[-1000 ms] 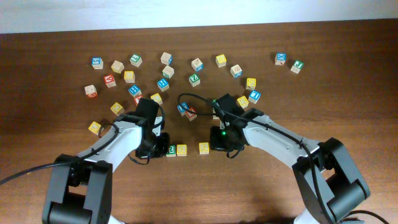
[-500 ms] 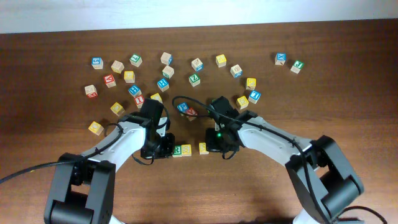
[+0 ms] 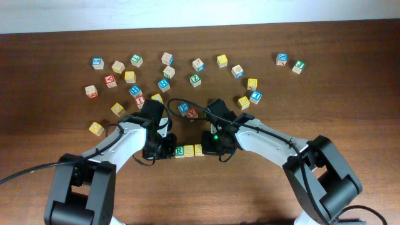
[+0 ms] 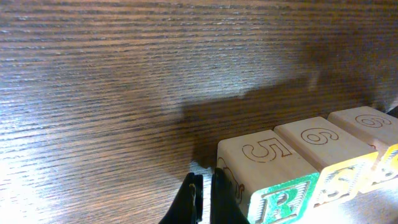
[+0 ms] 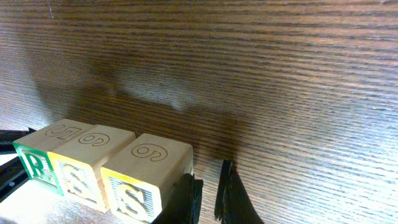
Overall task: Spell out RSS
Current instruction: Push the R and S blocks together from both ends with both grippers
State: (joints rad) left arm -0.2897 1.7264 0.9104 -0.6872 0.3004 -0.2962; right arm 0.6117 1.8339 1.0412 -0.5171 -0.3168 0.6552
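Note:
The three cubes stand in a row touching each other, reading R, S, S. In the overhead view they are the green R cube (image 3: 179, 150), a yellow S cube (image 3: 189, 150) and a second yellow S cube (image 3: 198, 149). My left gripper (image 3: 165, 147) is shut and empty, against the R cube's left side; the left wrist view shows its fingers (image 4: 204, 198) beside the R cube (image 4: 273, 186). My right gripper (image 3: 211, 146) is shut and empty at the right side of the last S cube (image 5: 146, 177); its fingers (image 5: 210, 194) touch that cube.
Many other letter cubes lie scattered across the far half of the table. The nearest are a blue and a red cube (image 3: 188, 112) just behind the row, and a yellow cube (image 3: 95, 128) at the left. Both arms' cables loop around the grippers.
My right gripper has pushed the right S cube leftward until it touches the other S. My left gripper has nudged the R and first S slightly rightward.

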